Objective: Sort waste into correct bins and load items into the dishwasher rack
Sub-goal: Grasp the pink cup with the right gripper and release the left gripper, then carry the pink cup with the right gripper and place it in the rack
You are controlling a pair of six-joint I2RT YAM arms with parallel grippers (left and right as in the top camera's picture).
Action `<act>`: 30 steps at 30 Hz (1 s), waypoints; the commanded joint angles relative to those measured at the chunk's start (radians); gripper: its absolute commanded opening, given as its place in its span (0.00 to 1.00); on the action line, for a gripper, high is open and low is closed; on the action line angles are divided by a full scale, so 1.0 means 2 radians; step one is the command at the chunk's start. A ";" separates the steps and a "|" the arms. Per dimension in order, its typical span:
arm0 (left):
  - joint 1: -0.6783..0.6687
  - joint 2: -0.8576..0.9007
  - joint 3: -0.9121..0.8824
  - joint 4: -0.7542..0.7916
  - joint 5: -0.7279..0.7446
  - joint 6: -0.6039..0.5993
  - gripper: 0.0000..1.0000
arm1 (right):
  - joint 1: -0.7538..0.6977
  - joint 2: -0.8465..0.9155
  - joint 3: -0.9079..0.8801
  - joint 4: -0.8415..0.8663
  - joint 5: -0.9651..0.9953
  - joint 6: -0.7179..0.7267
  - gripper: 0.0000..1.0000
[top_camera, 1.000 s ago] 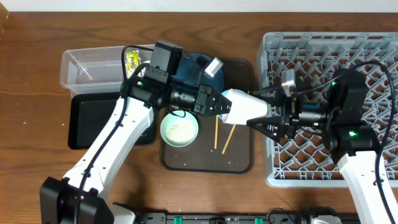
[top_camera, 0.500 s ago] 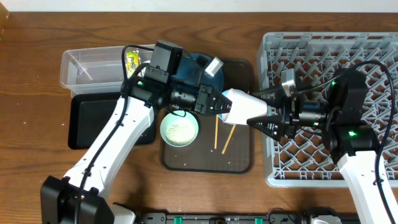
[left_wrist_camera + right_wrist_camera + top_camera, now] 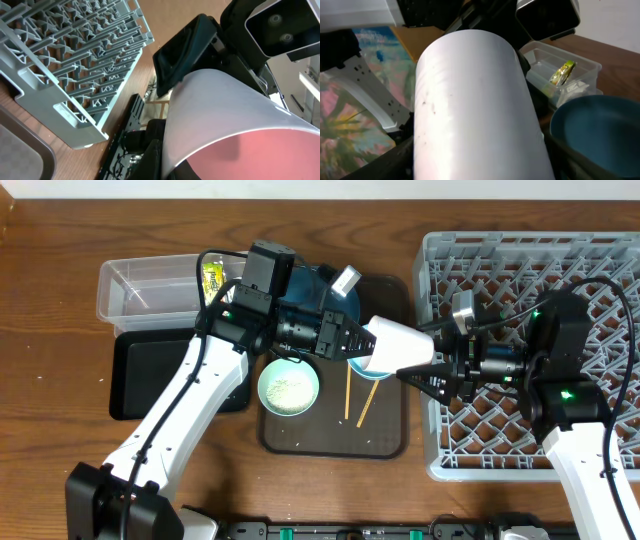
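While the small pink cup (image 3: pixel 393 348), white on the outside, hung in mid-air between the two arms, the overhead view showed a job barely begun. The yellow-green wrapper (image 3: pixel 211 277) lay in the clear tub (image 3: pixel 125 280) at the far left of the desk (image 3: pixel 60 230). The black tray (image 3: pixel 140 375) next to the tub looked bare wherever the arm did not cover it. Rice grains (image 3: pixel 290 388) sat in the pale green bowl (image 3: pixel 263 390), and the two chopsticks (image 3: pixel 348 395) lay on the brown serving tray (image 3: pixel 330 442). The dark blue bowl (image 3: pixel 305 288) was partly hidden under the left arm. No dish could be seen in the dishwasher rack (image 3: pixel 520 260). The left end effector (image 3: pixel 352 345) met the cup at its rim, and the right end effector (image 3: pixel 420 370) met it at its narrow base.

From the left wrist, the cup filled the lower right of the frame, its pink inside facing the camera. A dark finger lay against its wall, so this end effector seemed pinched on the rim. The rack stood behind, apart from the cup.

From the right wrist, the cup's white body sat between two dark fingers spread either side of it. Whether they pressed on it could not be told. Behind it, the tub held the wrapper and a white scrap (image 3: pixel 577 87), perhaps the tissue.
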 commanded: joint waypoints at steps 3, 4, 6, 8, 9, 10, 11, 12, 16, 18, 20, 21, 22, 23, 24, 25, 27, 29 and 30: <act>-0.002 0.000 -0.001 0.002 0.019 -0.004 0.06 | 0.010 0.002 0.009 0.001 0.009 0.001 0.70; -0.002 0.000 -0.001 0.002 0.019 -0.004 0.06 | 0.010 0.002 0.009 0.001 0.009 0.001 0.69; -0.002 0.000 -0.001 0.002 0.019 -0.004 0.06 | 0.010 0.002 0.009 0.001 0.009 0.001 0.67; -0.002 0.000 -0.001 0.002 0.019 -0.004 0.06 | 0.010 0.002 0.009 0.001 0.009 0.001 0.63; -0.002 0.000 -0.001 0.002 0.018 -0.004 0.07 | 0.010 0.002 0.009 0.002 0.009 0.001 0.60; -0.002 0.000 -0.001 0.001 0.015 -0.004 0.07 | 0.010 0.002 0.009 0.002 0.009 0.001 0.58; -0.002 0.000 -0.001 0.001 0.012 -0.004 0.09 | 0.010 0.002 0.009 0.002 0.010 0.001 0.56; -0.002 0.000 -0.001 0.001 0.004 -0.004 0.13 | 0.010 0.002 0.009 0.001 0.012 0.001 0.51; -0.002 0.000 -0.001 0.001 -0.027 -0.004 0.23 | 0.010 0.002 0.009 0.000 0.035 0.015 0.43; -0.002 0.000 -0.001 -0.001 -0.050 -0.004 0.30 | 0.010 0.002 0.009 0.000 0.061 0.036 0.37; -0.002 0.000 -0.001 -0.003 -0.069 -0.004 0.36 | 0.010 0.002 0.009 0.000 0.085 0.054 0.31; 0.000 0.000 -0.001 -0.003 -0.080 -0.004 0.40 | 0.010 0.002 0.009 -0.003 0.101 0.064 0.29; 0.001 0.000 -0.001 -0.006 -0.092 -0.004 0.43 | 0.010 0.002 0.009 -0.007 0.116 0.070 0.27; 0.003 -0.001 -0.001 -0.011 -0.110 -0.004 0.47 | 0.010 0.002 0.009 -0.014 0.128 0.071 0.25; 0.005 -0.002 -0.001 -0.021 -0.133 -0.002 0.49 | 0.010 0.002 0.009 -0.022 0.141 0.072 0.24; 0.007 -0.004 -0.001 -0.034 -0.164 0.004 0.51 | 0.010 0.002 0.009 -0.032 0.157 0.072 0.22; 0.009 -0.010 -0.001 -0.072 -0.244 0.023 0.54 | 0.010 0.002 0.009 -0.055 0.196 0.073 0.08; 0.009 -0.021 -0.001 -0.116 -0.342 0.038 0.57 | 0.010 0.002 0.010 -0.082 0.249 0.081 0.03; 0.009 -0.026 -0.001 -0.134 -0.381 0.039 0.57 | 0.010 0.002 0.011 -0.093 0.268 0.081 0.01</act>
